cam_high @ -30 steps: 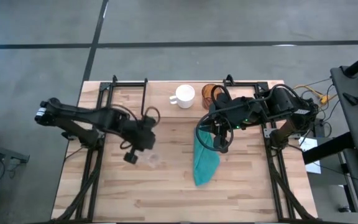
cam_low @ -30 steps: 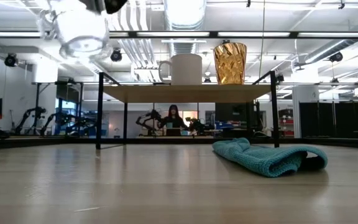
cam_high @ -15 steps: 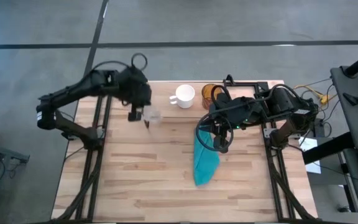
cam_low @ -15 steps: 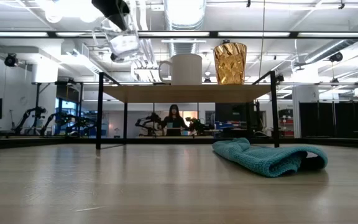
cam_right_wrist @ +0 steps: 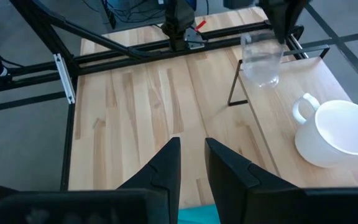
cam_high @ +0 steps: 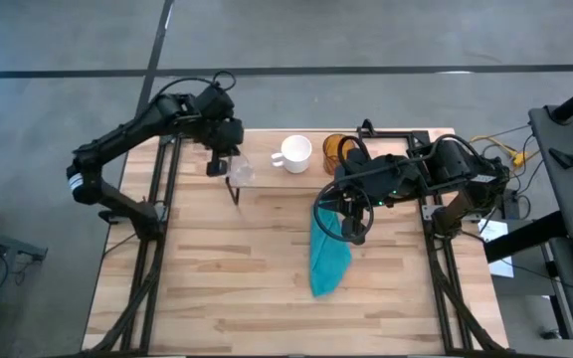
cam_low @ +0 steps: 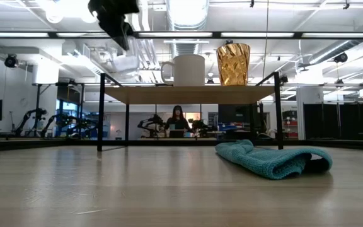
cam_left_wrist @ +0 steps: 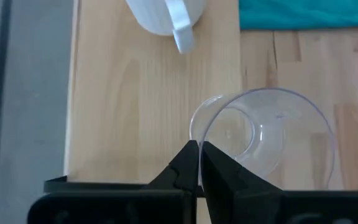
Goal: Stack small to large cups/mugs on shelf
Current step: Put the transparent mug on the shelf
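One small clear glass [cam_left_wrist: 263, 140], pinched at its rim by the left gripper [cam_left_wrist: 197, 163], hangs above the shelf [cam_left_wrist: 123, 93] beside the white mug [cam_high: 293, 153]; the right gripper [cam_right_wrist: 191, 163], slightly parted, holds nothing.

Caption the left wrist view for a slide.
Left gripper pinching the rim of the small clear glass above the shelf, beside the white mug.

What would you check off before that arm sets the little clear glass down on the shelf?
1. Grip: left tool pinches the clear glass by its rim: ok.
2. Position: glass hangs over the shelf board's free end, beside the white mug: ok.
3. Order: mug sits between that spot and the amber cup: ok.
4. Glass mouth up: ok.
5. Right tool waits over the teal cloth, away from the shelf: ok.
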Motion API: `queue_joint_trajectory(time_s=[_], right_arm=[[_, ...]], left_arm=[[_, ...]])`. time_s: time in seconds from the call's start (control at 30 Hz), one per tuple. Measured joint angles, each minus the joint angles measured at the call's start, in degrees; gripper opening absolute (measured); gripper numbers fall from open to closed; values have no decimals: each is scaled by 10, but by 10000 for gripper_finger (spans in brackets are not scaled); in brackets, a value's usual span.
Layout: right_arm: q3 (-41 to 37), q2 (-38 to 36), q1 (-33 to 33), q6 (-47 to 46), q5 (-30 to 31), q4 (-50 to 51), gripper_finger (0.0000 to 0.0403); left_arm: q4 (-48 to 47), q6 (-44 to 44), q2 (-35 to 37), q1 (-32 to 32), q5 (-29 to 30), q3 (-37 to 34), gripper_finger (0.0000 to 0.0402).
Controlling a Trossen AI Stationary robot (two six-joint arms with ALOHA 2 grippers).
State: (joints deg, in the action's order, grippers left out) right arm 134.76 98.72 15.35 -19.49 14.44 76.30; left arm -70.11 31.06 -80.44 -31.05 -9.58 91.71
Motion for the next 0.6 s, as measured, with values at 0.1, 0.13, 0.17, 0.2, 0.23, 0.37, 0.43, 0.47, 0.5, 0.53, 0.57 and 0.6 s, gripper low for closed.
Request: queue_joint_trajectory(time_s=[0.1, 0.13, 0.17, 0.2, 0.23, 0.37, 0.43, 0.47, 0.5, 0.53, 0.57, 0.6], right_arm=[[0, 0, 0, 0, 0, 0, 68], [0, 0, 0, 0, 0, 0, 68], [0, 0, 0, 0, 0, -1, 68], [0, 0, 0, 0, 0, -1, 68], [0, 0, 0, 0, 0, -1, 68], [0, 0, 0, 0, 0, -1, 68], [0, 0, 0, 0, 0, -1, 68], [0, 0, 0, 0, 0, -1, 68], [0, 0, 0, 0, 0, -1, 68], [0, 0, 0, 0, 0, -1, 68], [0, 0, 0, 0, 0, -1, 68], [0, 0, 0, 0, 0, -1, 68]], left_arm=[[2, 15, -26, -3, 0, 15, 0], [2, 19, -35, -3, 0, 24, 0], [5, 23, -42, -4, 0, 32, 0], [7, 26, -50, -5, 0, 41, 0], [6, 28, -59, -5, 0, 50, 0], [-4, 29, -92, -12, 0, 94, 0], [-16, 39, -107, -16, 0, 119, 0], [-28, 47, -114, -18, 1, 129, 0], [-44, 54, -121, -20, 3, 139, 0], [-57, 56, -129, -21, 4, 151, 0], [-69, 56, -137, -21, 7, 162, 0], [-82, 57, -142, -23, 9, 170, 0]])
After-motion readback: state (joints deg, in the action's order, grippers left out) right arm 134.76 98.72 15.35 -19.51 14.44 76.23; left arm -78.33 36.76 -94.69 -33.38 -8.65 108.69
